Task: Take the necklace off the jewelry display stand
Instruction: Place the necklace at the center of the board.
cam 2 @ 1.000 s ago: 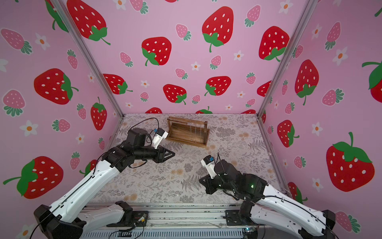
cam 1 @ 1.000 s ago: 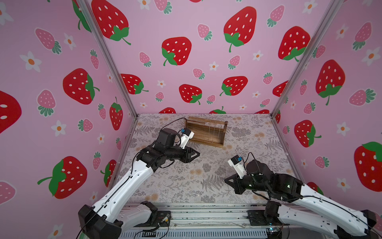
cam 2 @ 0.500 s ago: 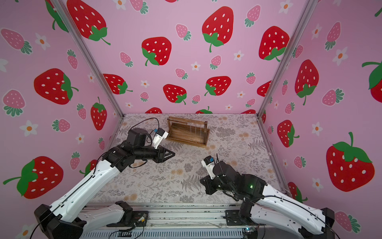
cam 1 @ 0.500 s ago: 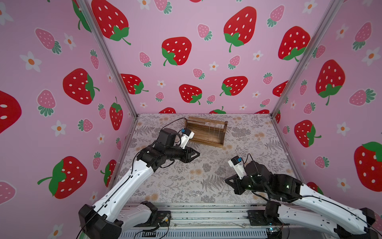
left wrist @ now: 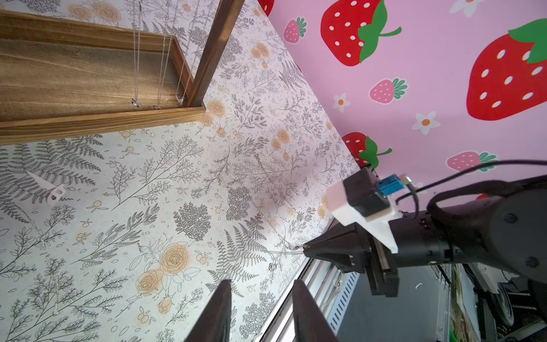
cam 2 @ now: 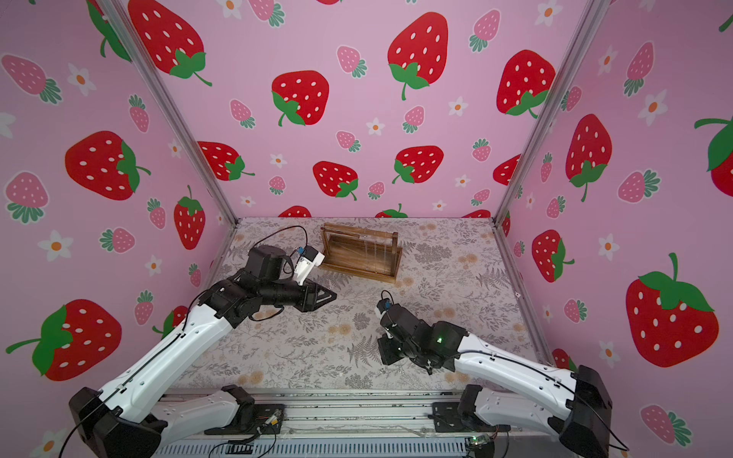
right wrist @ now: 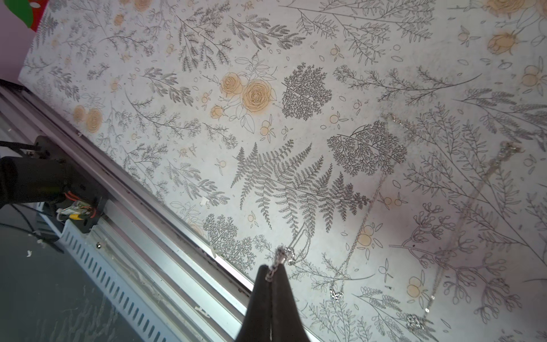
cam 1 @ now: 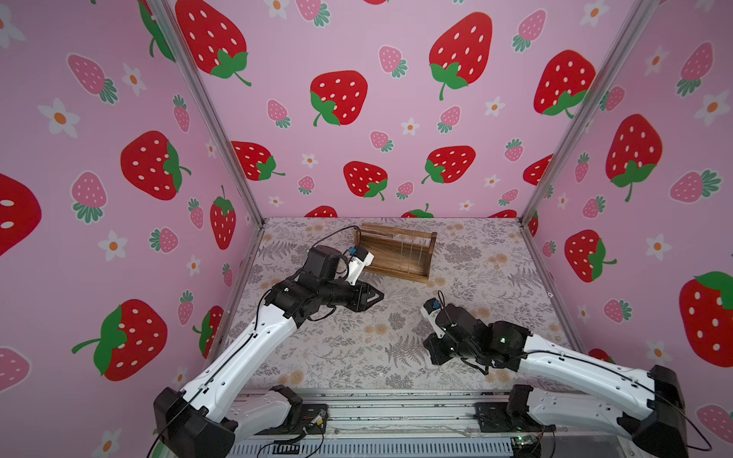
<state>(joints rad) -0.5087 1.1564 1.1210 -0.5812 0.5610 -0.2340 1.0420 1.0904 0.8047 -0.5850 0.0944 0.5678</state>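
Observation:
The jewelry display stand [cam 1: 396, 253] [cam 2: 361, 253], a dark brown wooden rack, stands at the back middle of the table. Three thin silver necklaces [left wrist: 164, 74] still hang from its bar over the tray [left wrist: 74, 77]. My right gripper [right wrist: 270, 271] [left wrist: 306, 250] is low near the table's front edge and shut on the fine chain of a necklace [right wrist: 285, 254], which trails onto the mat. My left gripper [left wrist: 260, 284] [cam 1: 377, 295] hovers in front of the stand, open and with nothing between its fingers.
More silver necklaces lie loose on the floral mat beside the right gripper, one with a small pendant [right wrist: 336, 293] and another [right wrist: 485, 177] farther off. A small white plastic piece [left wrist: 51, 189] lies near the stand. The metal rail [right wrist: 165, 237] runs along the front edge.
The right gripper has shifted a little to the left, still shut on the chain. The left arm has barely moved.

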